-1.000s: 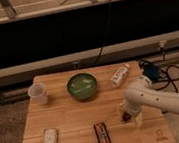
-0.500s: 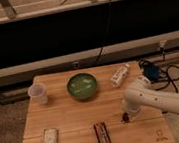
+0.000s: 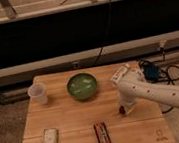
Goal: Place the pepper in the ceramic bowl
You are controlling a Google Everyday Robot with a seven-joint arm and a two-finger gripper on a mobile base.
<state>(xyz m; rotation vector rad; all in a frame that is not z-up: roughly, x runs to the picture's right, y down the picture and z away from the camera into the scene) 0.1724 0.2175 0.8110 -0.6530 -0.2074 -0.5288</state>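
The pepper (image 3: 121, 110) shows as a small dark red bit on the wooden table, right at the tip of my gripper (image 3: 125, 108). The gripper points down at the table's right side, at the end of my white arm (image 3: 157, 93), which comes in from the lower right. Most of the pepper is hidden by the gripper. The green ceramic bowl (image 3: 82, 85) stands at the back middle of the table, up and to the left of the gripper, with nothing visible in it.
A translucent plastic cup (image 3: 38, 94) stands at the back left. A white packet (image 3: 50, 140) and a dark red rectangular packet (image 3: 103, 135) lie near the front edge. A white bottle (image 3: 119, 74) lies behind the arm. Blue gear with cables (image 3: 153, 71) sits off the right edge.
My arm and gripper have shifted slightly left and up. The red bit at the gripper tip has moved with them. Everything else is unchanged.
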